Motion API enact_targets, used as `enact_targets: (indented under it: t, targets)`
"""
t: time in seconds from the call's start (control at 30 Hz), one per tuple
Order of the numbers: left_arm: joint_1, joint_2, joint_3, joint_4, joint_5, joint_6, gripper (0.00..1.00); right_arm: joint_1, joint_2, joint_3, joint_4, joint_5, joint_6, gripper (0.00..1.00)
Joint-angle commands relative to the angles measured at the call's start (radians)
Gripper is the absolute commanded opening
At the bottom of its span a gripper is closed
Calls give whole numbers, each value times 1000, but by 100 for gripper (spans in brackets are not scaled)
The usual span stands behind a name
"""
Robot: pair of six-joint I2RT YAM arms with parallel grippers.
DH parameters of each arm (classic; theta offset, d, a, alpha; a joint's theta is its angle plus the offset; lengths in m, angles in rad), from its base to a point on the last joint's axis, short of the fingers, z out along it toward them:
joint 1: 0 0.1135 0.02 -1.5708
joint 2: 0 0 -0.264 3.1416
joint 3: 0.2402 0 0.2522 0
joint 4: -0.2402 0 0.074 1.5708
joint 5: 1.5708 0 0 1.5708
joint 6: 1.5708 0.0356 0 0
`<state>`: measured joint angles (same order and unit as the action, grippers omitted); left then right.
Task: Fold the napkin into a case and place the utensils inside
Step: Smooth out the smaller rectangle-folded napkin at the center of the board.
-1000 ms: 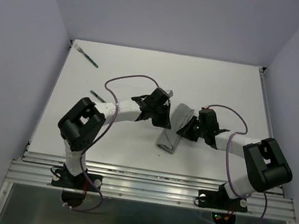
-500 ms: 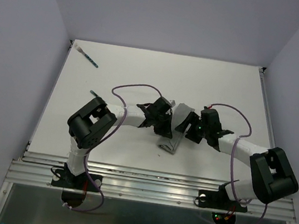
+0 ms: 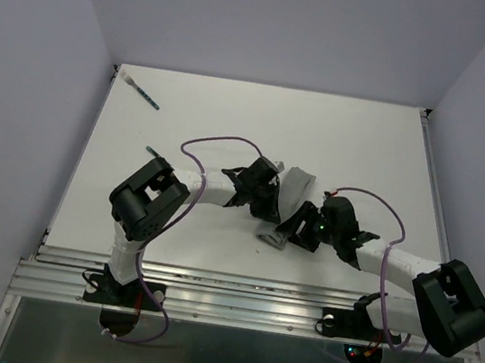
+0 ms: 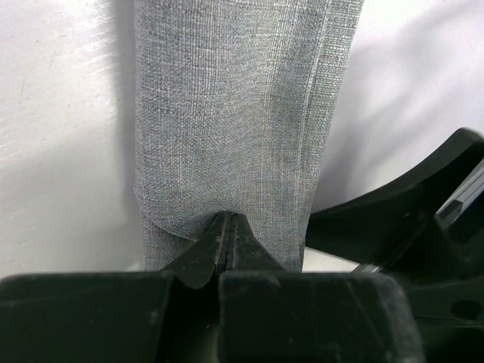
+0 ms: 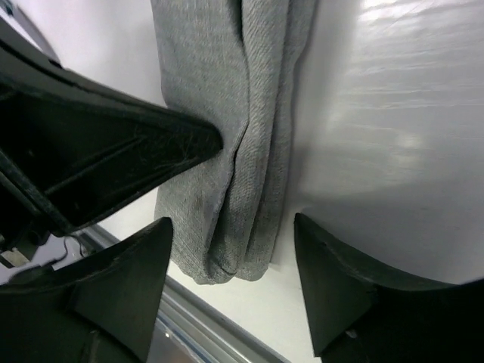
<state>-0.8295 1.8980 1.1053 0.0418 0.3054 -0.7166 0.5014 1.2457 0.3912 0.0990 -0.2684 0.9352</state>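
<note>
The case [image 3: 294, 187] lay at the centre of the surface [image 3: 365, 154]. The left claw [image 3: 267, 209] met its left edge, and the right claw [image 3: 293, 235] straddled its lower end. One utensil [image 3: 143, 94] lay at upper left. A second utensil [image 3: 152, 151] lay below it, beside the left arm [image 3: 210, 186].

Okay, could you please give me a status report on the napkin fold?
Left gripper shut, tips on the napkin. Right gripper open, straddling its near end. Utensils not yet inside, one far left.
</note>
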Motion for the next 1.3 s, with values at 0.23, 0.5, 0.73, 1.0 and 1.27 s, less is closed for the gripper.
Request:
enact_targets:
  t: [0.23,0.5,0.73,1.0,1.27]
  targets:
    - [-3,-50,-18,29,-11,-23,0,48,97,-55,84,15,63,35]
    - [-3,-119,-6,15,-17,-20,0,48,75,-86,77,46,71,4]
    - [-2,-189,51,-31,-26,-3,0,48,37,-86,50,40,53,1]
    - [16,-70,195,-72,-63,25,0,57,-51,-120,1,35,45,1]
    - [23,136,382,-106,-89,54,0,57,-63,-135,-48,66,27,17]
